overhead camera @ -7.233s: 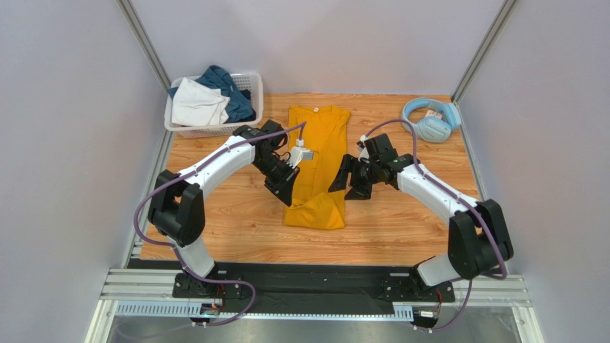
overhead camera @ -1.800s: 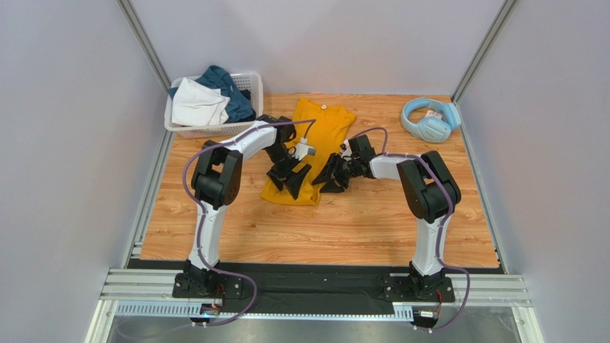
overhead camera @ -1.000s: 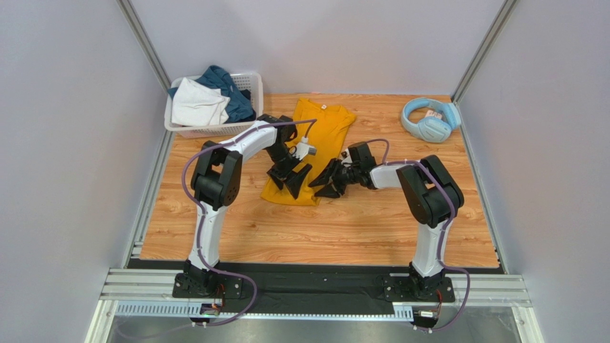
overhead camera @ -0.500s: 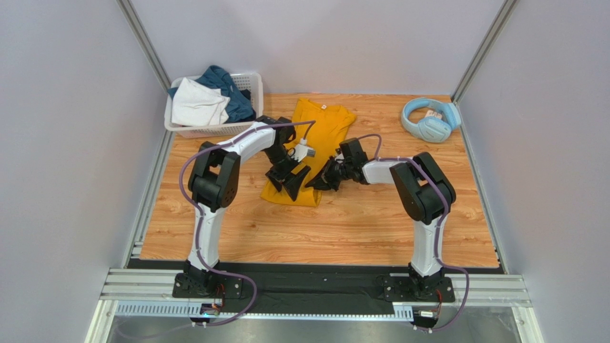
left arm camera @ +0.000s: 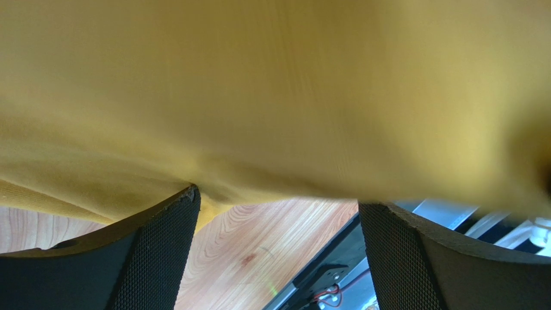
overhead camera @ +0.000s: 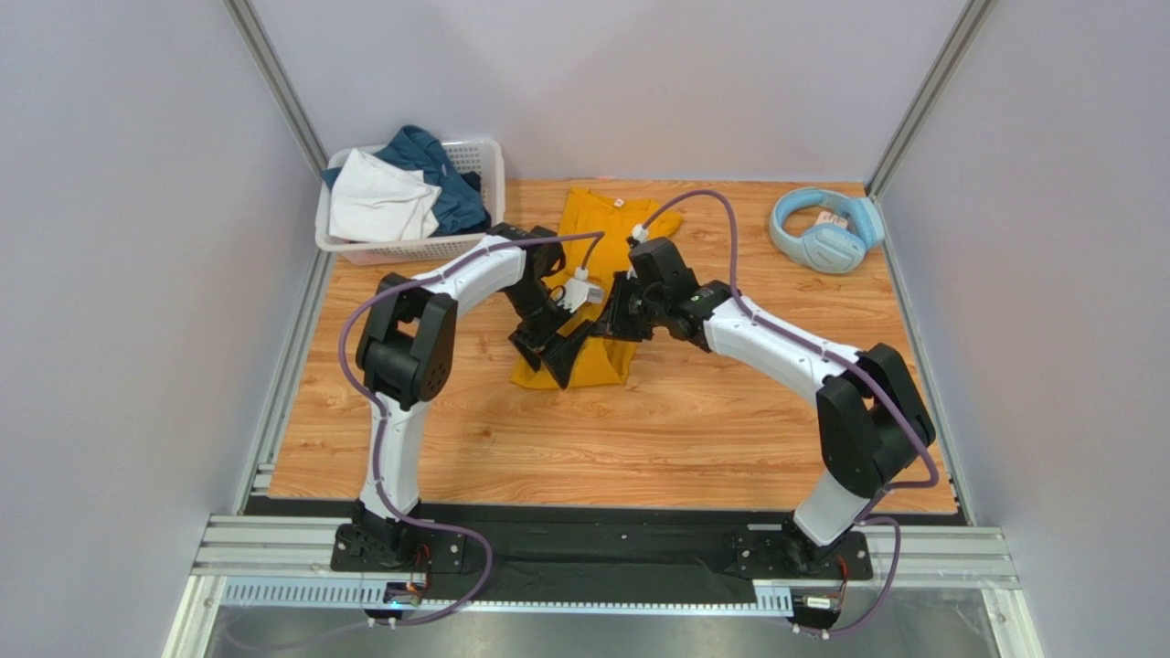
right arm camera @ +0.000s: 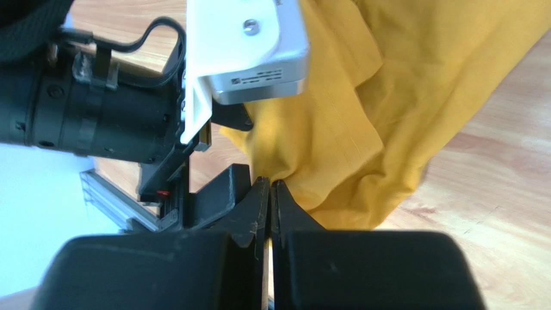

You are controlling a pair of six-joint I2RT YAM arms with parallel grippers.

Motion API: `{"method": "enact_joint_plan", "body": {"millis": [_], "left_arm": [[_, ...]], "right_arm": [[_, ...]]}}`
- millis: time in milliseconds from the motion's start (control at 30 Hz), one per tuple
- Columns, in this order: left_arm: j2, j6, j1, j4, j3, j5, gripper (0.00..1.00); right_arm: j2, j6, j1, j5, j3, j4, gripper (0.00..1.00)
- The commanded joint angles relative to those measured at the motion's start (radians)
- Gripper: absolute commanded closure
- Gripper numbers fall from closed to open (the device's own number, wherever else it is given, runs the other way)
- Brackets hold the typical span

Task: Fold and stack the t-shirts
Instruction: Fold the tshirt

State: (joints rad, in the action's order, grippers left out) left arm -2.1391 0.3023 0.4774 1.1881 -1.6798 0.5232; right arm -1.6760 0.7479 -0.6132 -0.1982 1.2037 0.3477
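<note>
**Finding: right end effector (right arm camera: 270, 187) clenching mustard-yellow t-shirt (overhead camera: 606, 230); left end effector (left arm camera: 277, 201) released**

The mustard-yellow t-shirt is lying bunched on the tabletop (overhead camera: 687, 425), running from the middle of the far edge toward the centre. The right end effector is gripping a fold of the shirt's near portion, with its fingers pressed together on the cloth. The left end effector is standing just beside it with its jaws wide apart. Yellow cloth is draping across above its fingers, and one fingertip (left arm camera: 184, 200) is touching the fabric. A white garment (overhead camera: 375, 199) and a teal-blue garment (overhead camera: 442, 176) are sitting in the white basket (overhead camera: 484, 154) at the far left corner. Light-blue headphones (overhead camera: 821, 230) are resting at the far right corner.
</note>
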Motion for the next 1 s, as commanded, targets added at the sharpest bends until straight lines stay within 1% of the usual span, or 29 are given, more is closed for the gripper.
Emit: {"method": "enact_joint_plan", "body": {"millis": [0,33,100,133,200,300,333,400,433,500,533,567,600,667,700,733,800,900,967], "left_arm": [[0.042,0.035,0.004,0.007,0.0,0.031,0.04],[0.044,0.034,0.004,0.007,-0.001,0.031,0.04],[0.048,0.035,0.004,0.008,0.0,0.034,0.04],[0.051,0.037,0.004,0.01,0.0,0.032,0.04],[0.059,0.04,0.004,0.011,0.003,0.035,0.04],[0.071,0.041,0.004,0.011,0.015,0.035,0.03],[0.082,0.046,0.003,0.01,0.023,0.035,0.04],[0.09,0.05,0.003,0.007,0.031,0.028,0.04],[0.097,0.054,0.003,0.007,0.034,0.028,0.04],[0.099,0.058,0.003,0.008,0.032,0.029,0.04],[0.099,0.057,0.003,0.008,0.029,0.031,0.04],[0.099,0.057,0.003,0.01,0.028,0.032,0.03],[0.099,0.054,0.003,0.011,0.029,0.038,0.04],[0.1,0.051,0.003,0.01,0.025,0.044,0.04],[0.1,0.05,0.003,0.01,0.022,0.049,0.04],[0.104,0.049,0.003,0.01,0.019,0.05,0.04],[0.105,0.049,0.003,0.018,0.008,0.06,0.04],[0.107,0.043,0.003,0.021,-0.014,0.067,0.04],[0.104,0.041,0.003,0.022,-0.024,0.069,0.04]], "right_arm": [[-0.066,-0.119,-0.013,0.069,-0.016,0.034,1.0],[-0.105,-0.124,-0.011,0.086,-0.006,0.06,1.0],[-0.177,-0.098,-0.005,0.161,0.02,0.167,1.0],[-0.247,-0.084,0.009,0.184,0.046,0.233,1.0],[-0.281,-0.053,0.02,0.19,0.054,0.258,1.0],[-0.28,-0.025,0.039,0.212,0.057,0.29,0.87],[-0.251,-0.022,0.055,0.242,0.056,0.292,0.79],[-0.216,-0.022,0.075,0.258,0.054,0.29,0.72],[-0.188,-0.027,0.091,0.253,0.057,0.283,0.65],[-0.185,-0.045,0.11,0.22,0.082,0.28,0.6],[-0.186,-0.05,0.124,0.156,0.089,0.275,0.58],[-0.198,-0.059,0.128,0.126,0.099,0.271,0.56],[-0.203,-0.067,0.132,0.099,0.117,0.267,0.5],[-0.196,-0.082,0.132,0.034,0.126,0.257,0.44],[-0.186,-0.085,0.132,0.011,0.125,0.246,0.38],[-0.174,-0.09,0.133,-0.027,0.126,0.235,0.36],[-0.125,-0.097,0.135,-0.037,0.129,0.237,0.32],[-0.073,-0.117,0.156,-0.043,0.143,0.235,0.29],[-0.073,-0.125,0.196,-0.081,0.155,0.225,0.29]]}}
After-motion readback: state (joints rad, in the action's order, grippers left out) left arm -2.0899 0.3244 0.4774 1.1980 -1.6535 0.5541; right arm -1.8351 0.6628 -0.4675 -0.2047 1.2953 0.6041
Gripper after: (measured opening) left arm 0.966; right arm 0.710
